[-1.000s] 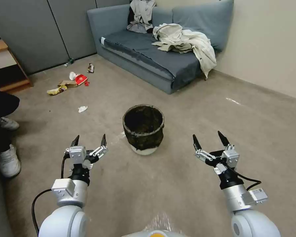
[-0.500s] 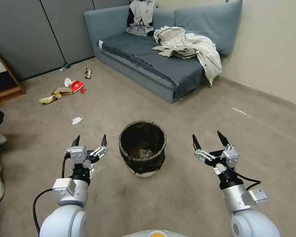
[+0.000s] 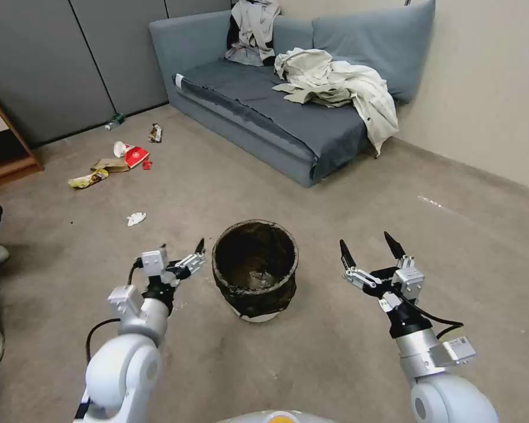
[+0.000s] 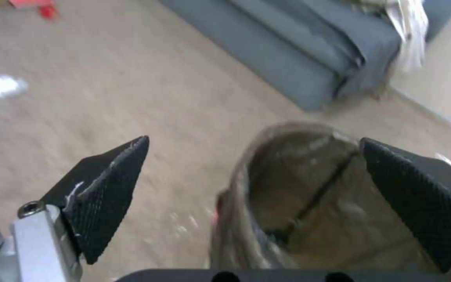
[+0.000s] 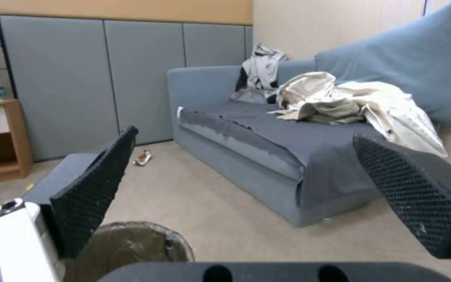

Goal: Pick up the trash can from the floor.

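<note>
Head view: trash can stands upright on the floor, centre of the scene, dark crinkled bag folded over its rim, white base peeking out at the bottom. Left claw sits just beside the trash can on its left, near rim height, fingers spread and released, nothing in it; one dark tip points toward the can wall, apart from it, no contact visible. Left arm bent at the elbow, forearm angled up and inward toward the can, wrist rolled so the fingers fan sideways. Right claw hangs to the right of the trash can, well apart from it, fingers wide and released, tips pointing up and away from the robot. Right arm reaches straight forward, forearm roughly level.

Left wrist view: left claw splayed wide, textured black fingers on either side of the frame, trash can mouth between and beyond them, image blurred. Right wrist view: right claw open wide, trash can rim low near one finger, sofa beyond.

Sofa stands behind the trash can against the wall, pale clothing heaped on it. Scattered litter lies on the floor left of the sofa, far behind the can.
</note>
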Robot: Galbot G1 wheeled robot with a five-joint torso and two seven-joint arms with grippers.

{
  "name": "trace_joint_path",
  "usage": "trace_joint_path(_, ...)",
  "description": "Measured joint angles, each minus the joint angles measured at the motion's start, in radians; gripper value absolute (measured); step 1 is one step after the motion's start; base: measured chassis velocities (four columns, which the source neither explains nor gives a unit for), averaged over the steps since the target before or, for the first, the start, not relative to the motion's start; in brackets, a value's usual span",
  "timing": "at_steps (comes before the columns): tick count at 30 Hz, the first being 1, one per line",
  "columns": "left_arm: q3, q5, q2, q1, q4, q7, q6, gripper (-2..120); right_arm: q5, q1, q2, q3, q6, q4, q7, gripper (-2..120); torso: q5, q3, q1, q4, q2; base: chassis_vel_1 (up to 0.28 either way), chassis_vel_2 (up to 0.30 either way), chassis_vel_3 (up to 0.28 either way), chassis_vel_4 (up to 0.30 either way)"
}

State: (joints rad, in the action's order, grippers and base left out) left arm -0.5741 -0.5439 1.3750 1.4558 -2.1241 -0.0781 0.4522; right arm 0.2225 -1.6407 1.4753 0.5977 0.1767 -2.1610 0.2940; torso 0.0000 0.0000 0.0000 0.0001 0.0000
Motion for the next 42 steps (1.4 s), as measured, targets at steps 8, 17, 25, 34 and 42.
trace_joint_path(8, 0.023, -0.075, -0.026, -0.079, 0.067, 0.002, 0.1, 100, 0.0, 0.002, -0.003, 0.005, -0.012, -0.006, -0.001, 100, 0.0, 0.0, 0.0, -0.0004, 0.0, 0.0, 0.0, 0.0, 0.0)
trace_joint_path(17, 0.107, -0.184, -0.069, -0.226, 0.227, -0.103, 0.257, 95, -0.008, 0.0, 0.01, 0.021, -0.021, -0.009, -0.008, 100, 0.0, 0.0, 0.0, -0.0002, 0.0, 0.0, 0.0, 0.0, 0.0)
trace_joint_path(25, 0.135, -0.285, -0.085, -0.309, 0.313, -0.166, 0.29, 95, -0.019, -0.003, 0.022, 0.024, -0.021, -0.01, -0.01, 100, 0.0, 0.0, 0.0, -0.0002, 0.0, 0.0, 0.0, 0.0, 0.0)
trace_joint_path(34, 0.187, -0.35, -0.098, -0.371, 0.405, -0.236, 0.289, 86, -0.024, -0.008, 0.028, 0.026, -0.021, -0.015, -0.016, 100, 0.0, 0.0, 0.0, -0.0003, 0.0, 0.0, 0.0, 0.0, 0.0)
trace_joint_path(42, 0.195, -0.339, -0.09, -0.357, 0.404, -0.239, 0.284, 61, -0.024, -0.011, 0.028, 0.028, -0.015, -0.013, -0.02, 100, 0.0004, 0.0, 0.0, 0.0001, 0.0, 0.0, 0.0, 0.0, 0.0)
